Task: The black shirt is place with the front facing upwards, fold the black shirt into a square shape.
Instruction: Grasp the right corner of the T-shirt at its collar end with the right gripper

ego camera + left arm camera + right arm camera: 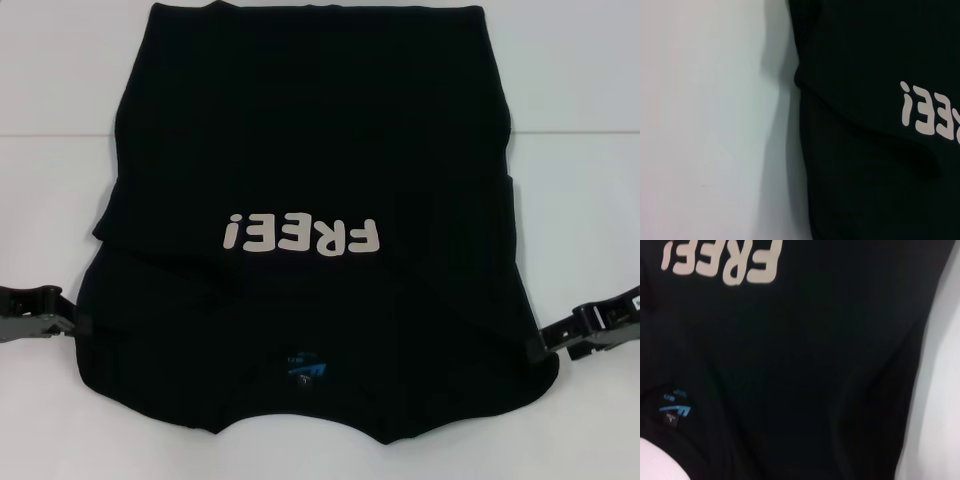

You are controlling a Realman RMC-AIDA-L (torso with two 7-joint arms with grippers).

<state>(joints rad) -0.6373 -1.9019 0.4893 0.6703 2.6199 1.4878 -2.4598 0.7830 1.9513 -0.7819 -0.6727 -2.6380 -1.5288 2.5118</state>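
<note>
Judging by the lie of the cloth, stood partway through the fold. Showed the black shirt (310, 180) already narrowed, with both sleeves tucked in over the body, leaving a long panel on the white table (580, 180). Left still the lengthwise fold needed to bring it down to a square.

Lay flat, front up, centred between the arms, collar end nearest the robot and hem at the far edge. Carried white letters "FREE!" (300, 236) upside down across the middle, and a small blue neck label (303, 368) just inside the collar. Looked soft and matte, with creases slanting outward from the letters toward both sides.

Placed the left gripper (68, 318) at the near left corner of the cloth and the right gripper (545, 345) at the near right corner, each touching the edge. Could not tell whether either pair of fingers was closed on the fabric or parted.
</note>
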